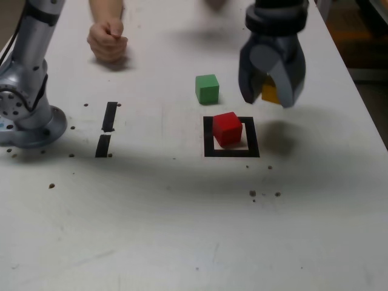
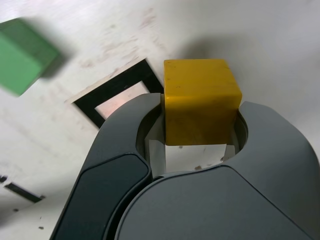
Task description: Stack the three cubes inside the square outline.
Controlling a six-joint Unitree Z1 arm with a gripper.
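Yellow, opaque and solid-coloured: the yellow cube [image 2: 202,102] has flat faces and straight edges. In the wrist view its upper face is a brighter yellow, the adjoining side face a darker amber. The cube is held above the table [image 1: 151,224], and its blurred shadow falls on the surface to the exterior view's right of the outline [image 1: 231,153]. The gripper [image 1: 267,97] is clamped on the yellow cube, one curved grey finger on each of two opposite sides.

Red cube [image 1: 227,129]: matt, evenly coloured, with a lighter top face. It is located at the outline, mostly over the white centre, with its edges turned at an angle to the frame. The outline is black tape, square, with straight sides.

Green cube [image 1: 207,90]: pale green top, deeper green side faces. It stands on the table outside the outline, near it, apart from the red cube. In the wrist view it is slightly blurred.

Two short black tape strips [image 1: 110,116] lie end to end toward the exterior view's left, between the outline and the arm base [image 1: 37,130]. Dark specks mark the white table. A person's hand [image 1: 108,41], closed in a fist, is at the table's far side, well apart from the cubes.
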